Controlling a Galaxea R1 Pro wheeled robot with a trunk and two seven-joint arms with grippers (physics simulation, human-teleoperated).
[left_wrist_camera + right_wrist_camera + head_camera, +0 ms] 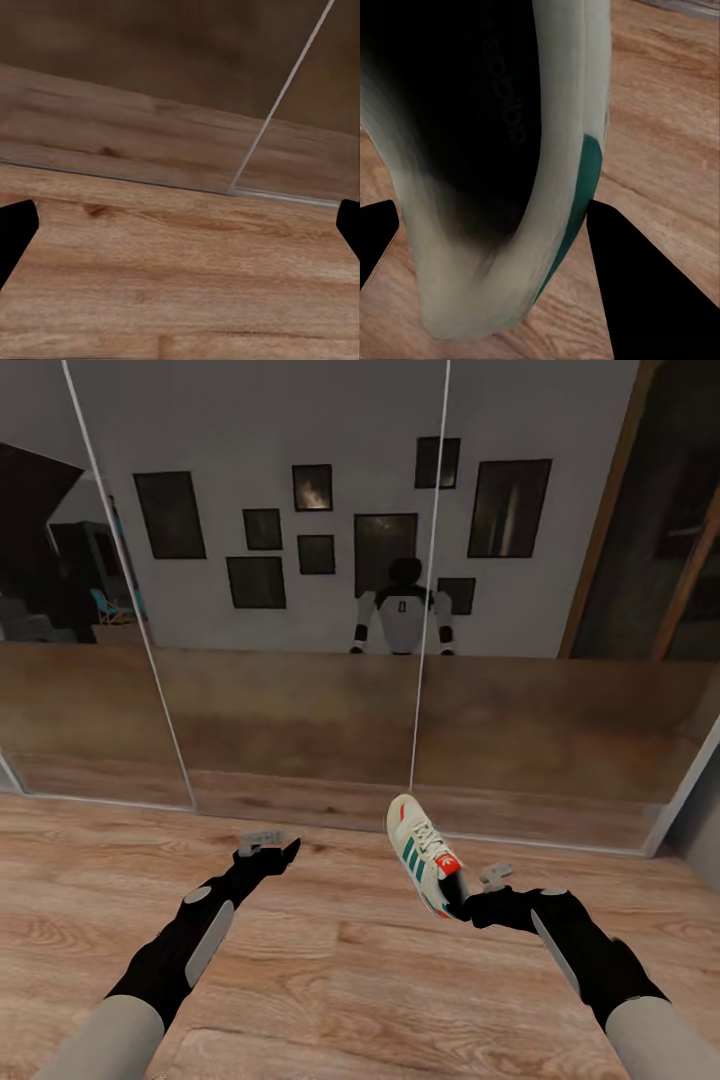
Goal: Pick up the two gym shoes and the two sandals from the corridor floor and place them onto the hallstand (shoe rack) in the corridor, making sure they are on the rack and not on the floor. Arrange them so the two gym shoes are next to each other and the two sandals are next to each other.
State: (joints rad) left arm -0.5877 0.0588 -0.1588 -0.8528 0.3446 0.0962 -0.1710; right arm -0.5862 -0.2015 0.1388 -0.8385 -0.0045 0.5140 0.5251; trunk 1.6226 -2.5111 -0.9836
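Head view: right gripper (468, 908) clamps one gym shoe (425, 852) by its heel at 5 o'clock, toe up and clear of the wood floor (330, 970) for carrying; mirrored wardrobe doors (300, 610) ahead. Left wrist view: left gripper (180, 225) spread wide, holding nothing, so free for another shoe. Right wrist view: fingers (649, 292) straddle the shoe's heel, a grip that lets it hang without slipping.

Gym shoe (562, 150) (collar) between gripper (491, 247) fingers
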